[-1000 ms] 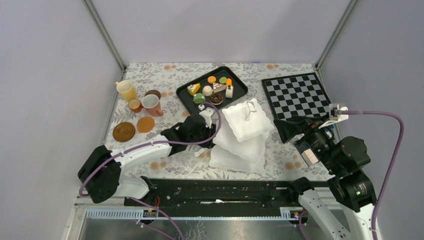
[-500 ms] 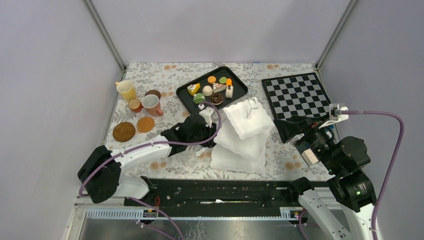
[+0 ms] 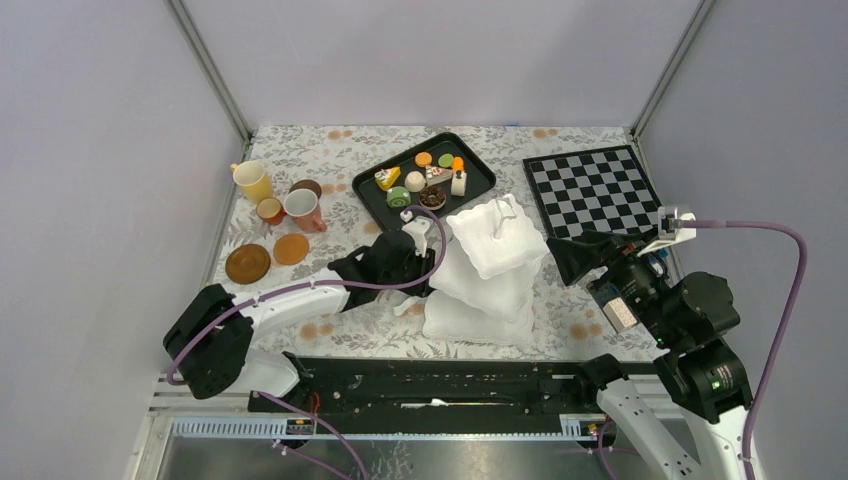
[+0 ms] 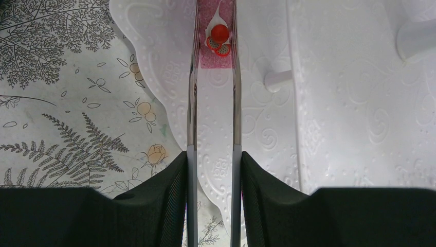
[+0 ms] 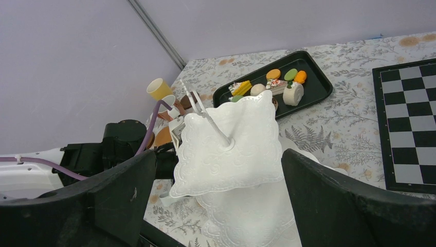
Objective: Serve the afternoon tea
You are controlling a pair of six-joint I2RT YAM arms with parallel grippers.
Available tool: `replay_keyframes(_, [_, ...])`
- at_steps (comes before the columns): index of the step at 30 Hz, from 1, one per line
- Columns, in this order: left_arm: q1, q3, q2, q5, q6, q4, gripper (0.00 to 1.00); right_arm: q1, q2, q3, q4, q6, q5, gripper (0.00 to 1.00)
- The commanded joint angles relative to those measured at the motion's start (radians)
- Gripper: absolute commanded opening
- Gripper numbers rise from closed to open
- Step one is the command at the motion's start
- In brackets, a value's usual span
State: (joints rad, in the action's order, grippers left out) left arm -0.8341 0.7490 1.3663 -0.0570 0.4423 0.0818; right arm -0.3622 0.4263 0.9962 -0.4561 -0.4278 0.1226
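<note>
the fingers (image 4: 169, 195) of my left gripper (image 4: 214, 154) are clamping the silver tongs (image 4: 192, 103) by their two arms; the tongs' long axis is running straight out from the jaws, pointing away from the wrist and onto the white stand (image 4: 349, 103); their tips are pinching a small pink cake (image 4: 218, 49), its red cherry facing up, over an embossed wavy tier beside the centre post; i am not managing to tell which tier, nor whether the cake is touching it; my right gripper (image 5: 218, 159) is hanging just right of the stand with its jaws spread wide and holding nothing; the stand is standing upright in the middle of the table; the other cakes (image 3: 415, 181) are lying in the black tray (image 3: 478, 185) behind it; the cups (image 3: 252, 181) and saucers (image 3: 248, 264) are sitting far left.
</note>
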Motion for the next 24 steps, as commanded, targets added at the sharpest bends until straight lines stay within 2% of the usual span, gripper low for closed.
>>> replay_keyframes(1, [-0.005,0.015,-0.006,0.015,-0.002,-0.064,0.24,-0.004,0.01,-0.007,0.064,-0.011,0.011,0.98])
replay_keyframes(10, [-0.005,0.004,-0.038,0.028,-0.009,-0.065,0.45,-0.004,0.012,-0.014,0.072,-0.017,0.015,0.98])
replay_keyframes(14, [-0.005,0.004,-0.048,0.029,-0.013,-0.062,0.51,-0.005,0.015,-0.016,0.073,-0.02,0.018,0.98])
replay_keyframes(24, [-0.005,-0.002,-0.123,0.053,-0.027,-0.012,0.54,-0.005,0.018,-0.016,0.076,-0.023,0.02,0.98])
